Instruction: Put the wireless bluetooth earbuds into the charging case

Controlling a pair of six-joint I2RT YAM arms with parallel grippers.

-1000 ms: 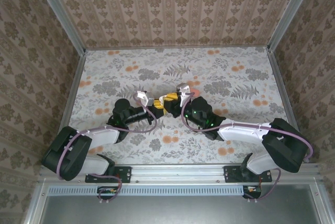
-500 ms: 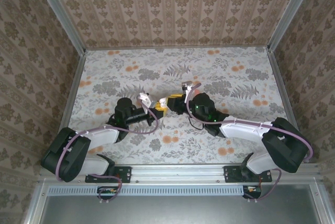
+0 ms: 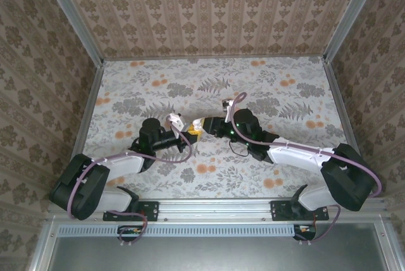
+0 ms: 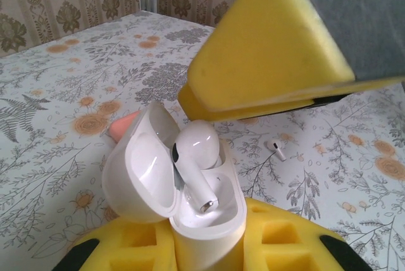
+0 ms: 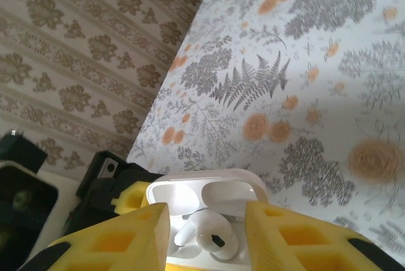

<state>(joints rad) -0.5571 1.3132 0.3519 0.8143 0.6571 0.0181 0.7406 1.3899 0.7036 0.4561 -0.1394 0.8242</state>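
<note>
My left gripper [image 4: 209,249] is shut on the base of the white charging case [image 4: 212,220], holding it upright with its lid [image 4: 136,170] swung open. One white earbud [image 4: 196,147] lies loosely in the case, bulb up and stem slanting toward the camera. My right gripper [image 5: 207,220] hovers over the case [image 5: 202,192], jaws apart on either side of that earbud [image 5: 215,236], with gaps to both pads. Its yellow pad [image 4: 272,49] hangs just above the case. A second earbud [image 4: 276,149] lies on the table beyond. From above, both grippers [image 3: 188,133] [image 3: 204,124] meet mid-table.
An orange-pink lump [image 4: 123,125] sits on the floral tabletop [image 3: 266,87] just behind the open lid. Patterned walls and metal rails [image 3: 88,100] enclose the table on three sides. Both arms stretch inward from the near edge.
My right gripper's jaws have widened and come off the earbud, leaving it resting in the case. The right wrist has shifted back and right; the left gripper has stayed almost in place with the case.
</note>
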